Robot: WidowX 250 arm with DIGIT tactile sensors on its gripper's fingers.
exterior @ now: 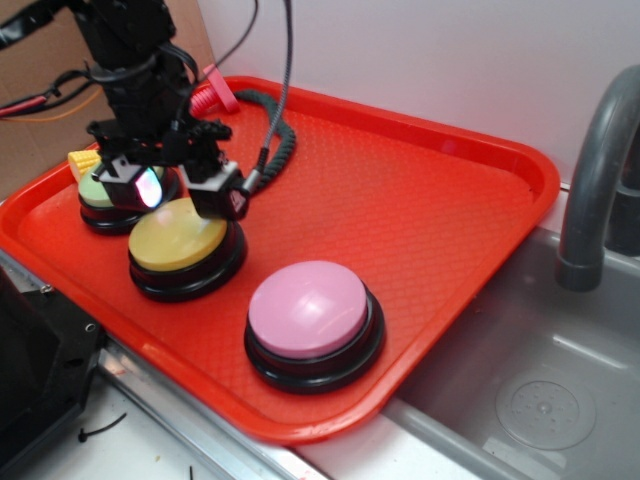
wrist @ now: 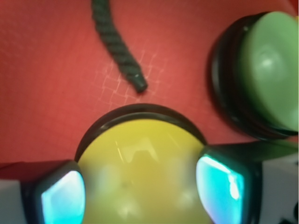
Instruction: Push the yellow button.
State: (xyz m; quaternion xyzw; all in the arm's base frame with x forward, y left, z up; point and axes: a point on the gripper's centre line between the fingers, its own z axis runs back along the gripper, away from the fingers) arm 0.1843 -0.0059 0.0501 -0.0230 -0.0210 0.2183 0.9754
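Observation:
The yellow button (exterior: 175, 245) stands on the red tray (exterior: 420, 180) near its left front, a mustard dome on a black base. My gripper (exterior: 183, 195) is directly over the dome's far half, very low, and open. In the wrist view the yellow button (wrist: 140, 163) fills the space between my two glowing fingertips (wrist: 63, 200), which are spread about as wide as the cap. Whether the fingertips touch the cap cannot be told. Nothing is held.
A pale green button (exterior: 98, 190) (wrist: 268, 70) sits just left of the yellow one, and a larger pink button (exterior: 310, 310) sits to the right front. A dark twisted cord (exterior: 280, 140) (wrist: 117, 46) lies behind. A grey sink (exterior: 540, 400) and faucet (exterior: 590, 180) are right of the tray.

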